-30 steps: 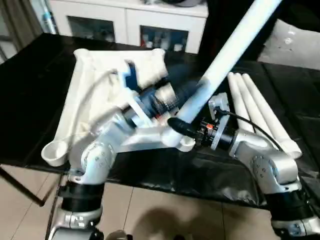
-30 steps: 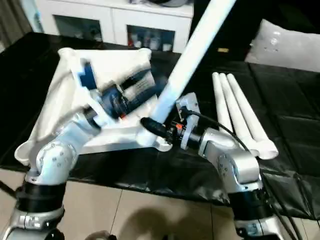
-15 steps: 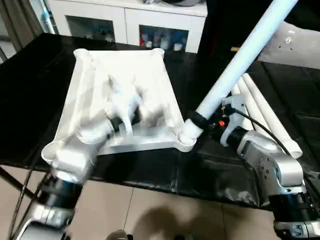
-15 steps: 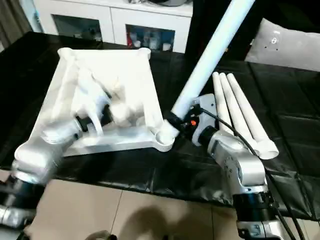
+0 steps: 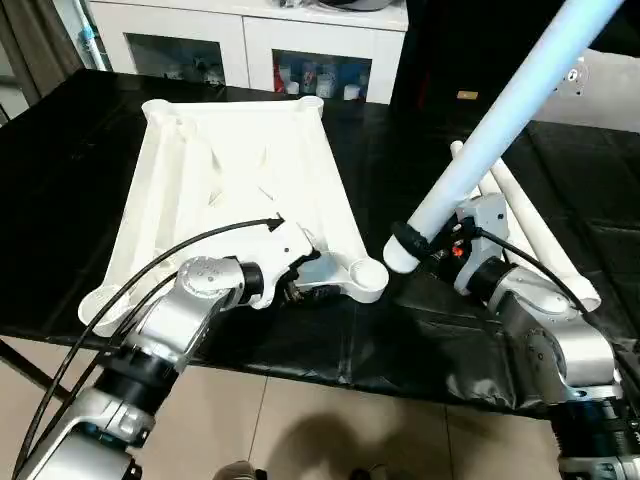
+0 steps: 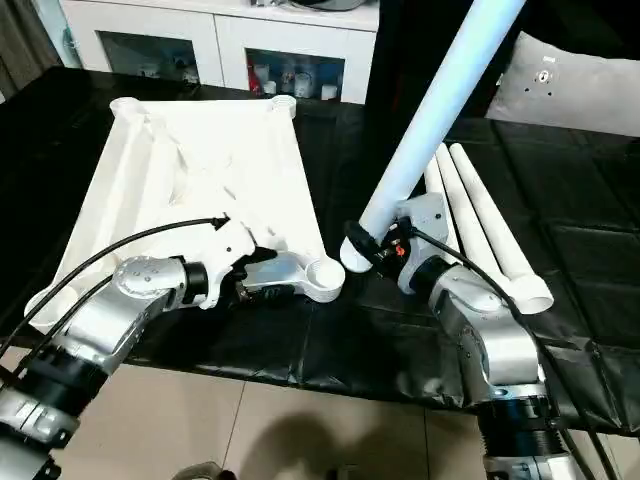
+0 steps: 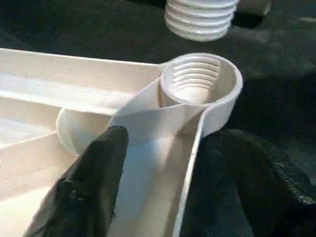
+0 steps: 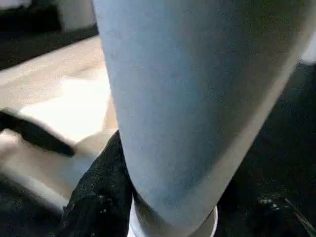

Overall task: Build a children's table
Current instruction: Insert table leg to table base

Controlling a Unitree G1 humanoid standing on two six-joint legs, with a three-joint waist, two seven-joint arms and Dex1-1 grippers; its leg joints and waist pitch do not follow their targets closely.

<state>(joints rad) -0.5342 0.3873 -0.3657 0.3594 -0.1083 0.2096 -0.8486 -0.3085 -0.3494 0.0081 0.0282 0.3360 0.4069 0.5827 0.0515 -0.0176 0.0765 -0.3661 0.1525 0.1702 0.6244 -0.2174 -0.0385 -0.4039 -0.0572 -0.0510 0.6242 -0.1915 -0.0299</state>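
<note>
While your right gripper is clamped on the thick end of one white leg, that leg slants up and away from you, its threaded collar hanging just beside the near right corner socket of the tabletop and not yet in it. You see the tabletop lying ribbed side up on the black work table, its far edge toward the white cabinet. Your left gripper grips the tabletop's near rim just behind that socket, one finger inside the rim wall and the other outside it. Three more legs lie side by side on the black cover, right of the raised one.
</note>
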